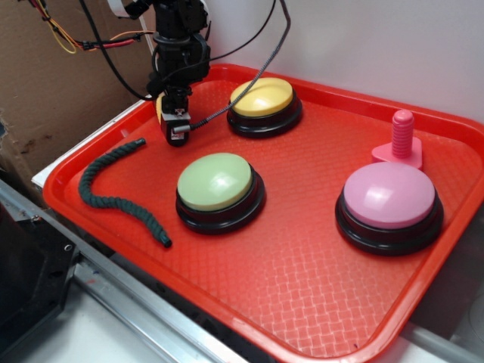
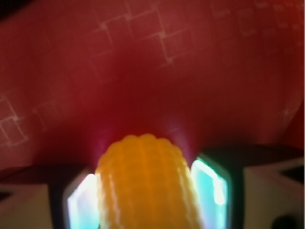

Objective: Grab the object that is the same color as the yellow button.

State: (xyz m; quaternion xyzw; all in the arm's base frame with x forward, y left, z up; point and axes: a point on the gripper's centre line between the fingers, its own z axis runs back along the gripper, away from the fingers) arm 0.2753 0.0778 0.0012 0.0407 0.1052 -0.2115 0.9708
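The object (image 2: 144, 167), a small yellow bumpy corn-like cone, sits between the two pale pads (image 2: 210, 187) of my gripper (image 2: 147, 191), which is shut on it; both pads press its sides. In the exterior view the gripper (image 1: 175, 133) points down at the back left of the red tray (image 1: 302, 265), with a sliver of the yellow object (image 1: 159, 107) showing at its left side. The yellow button (image 1: 262, 98), a smooth dome on a black base, stands just right of the gripper at the tray's back.
A green button (image 1: 215, 181) stands in the tray's middle and a pink button (image 1: 389, 197) at the right. A pink screw-shaped toy (image 1: 401, 138) stands behind the pink button. A dark green rope (image 1: 113, 197) lies along the left side. Cardboard stands at the far left.
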